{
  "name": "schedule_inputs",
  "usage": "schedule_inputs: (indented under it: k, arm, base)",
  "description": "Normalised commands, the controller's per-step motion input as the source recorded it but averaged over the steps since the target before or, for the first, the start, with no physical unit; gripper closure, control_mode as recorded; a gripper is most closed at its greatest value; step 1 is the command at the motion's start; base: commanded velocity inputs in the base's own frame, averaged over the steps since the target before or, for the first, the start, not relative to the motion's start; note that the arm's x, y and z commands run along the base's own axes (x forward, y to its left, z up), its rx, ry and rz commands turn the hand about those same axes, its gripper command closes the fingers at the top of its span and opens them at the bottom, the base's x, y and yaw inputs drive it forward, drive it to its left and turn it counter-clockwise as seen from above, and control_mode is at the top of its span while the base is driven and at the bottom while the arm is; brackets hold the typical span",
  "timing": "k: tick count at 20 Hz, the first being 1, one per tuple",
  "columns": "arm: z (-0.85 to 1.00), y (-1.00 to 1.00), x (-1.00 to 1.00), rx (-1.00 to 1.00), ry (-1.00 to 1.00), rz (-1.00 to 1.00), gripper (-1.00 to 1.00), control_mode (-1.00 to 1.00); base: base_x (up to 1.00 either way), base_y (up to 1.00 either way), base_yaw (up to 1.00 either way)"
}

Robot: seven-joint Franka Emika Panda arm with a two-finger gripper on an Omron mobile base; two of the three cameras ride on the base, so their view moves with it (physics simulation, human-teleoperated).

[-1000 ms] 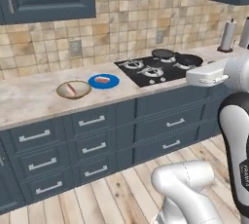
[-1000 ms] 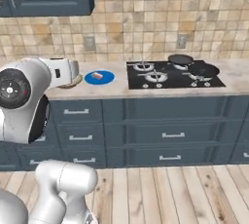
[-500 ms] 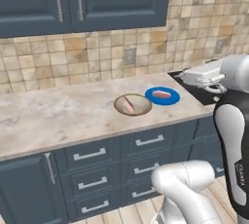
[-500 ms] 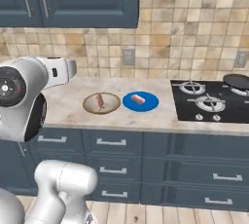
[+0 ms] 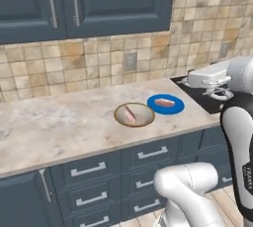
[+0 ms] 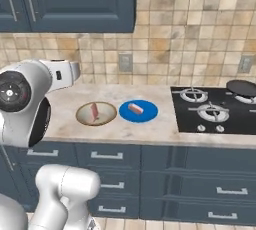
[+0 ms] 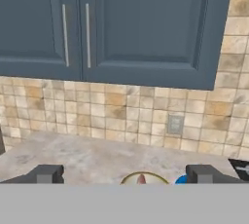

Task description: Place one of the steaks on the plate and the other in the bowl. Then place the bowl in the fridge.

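Since a second ago your whole view has slid left along the bench: that is the base driving, not the dishes, and the hob that sat centre now lies off to the right. Your hand (image 7: 124, 177) hangs raised and released, jaws spread wide with nothing between them, looking level over the bench toward the wall cupboards.

Just below and ahead of it sits the bowl (image 5: 135, 115), with one steak (image 5: 129, 114) lying inside. The plate (image 5: 165, 104) stands just beside it on the hob side, carrying the other steak (image 5: 164, 103). So the sorting looks done, and what is left is the bowl's trip to the fridge.

For the next move you would likely need to lower the hand onto the bowl's rim and take a firm pinch there, keeping the bowl level so the meat does not slide out, and keeping clear of the plate so close by. The fridge cannot be placed from these views, so expect more driving.

The bench (image 5: 59, 127) is pale marbled stone, otherwise bare near the dishes. Dark blue drawers (image 6: 105, 156) run beneath it, matching cupboards (image 7: 121, 23) above, with tan tile and a socket between. A dark pan (image 6: 242, 87) rests on the black hob (image 6: 210, 111).
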Motion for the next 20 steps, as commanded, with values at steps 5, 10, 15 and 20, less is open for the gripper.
schedule_inputs:
  k: [5, 10, 15, 20]
  arm:
    - [0.00, 0.00, 0.00, 0.00, 0.00, 0.00, -1.00, 1.00]
    - [0.00, 0.00, 0.00, 0.00, 0.00, 0.00, -1.00, 1.00]
    - [0.00, 0.00, 0.00, 0.00, 0.00, 0.00, -1.00, 1.00]
    - [0.00, 0.00, 0.00, 0.00, 0.00, 0.00, -1.00, 1.00]
  base:
    - [1.00, 0.46, -0.05]
    - [0.80, 0.24, 0.10]
    - [0.21, 0.08, 0.41]
    - [0.14, 0.02, 0.36]
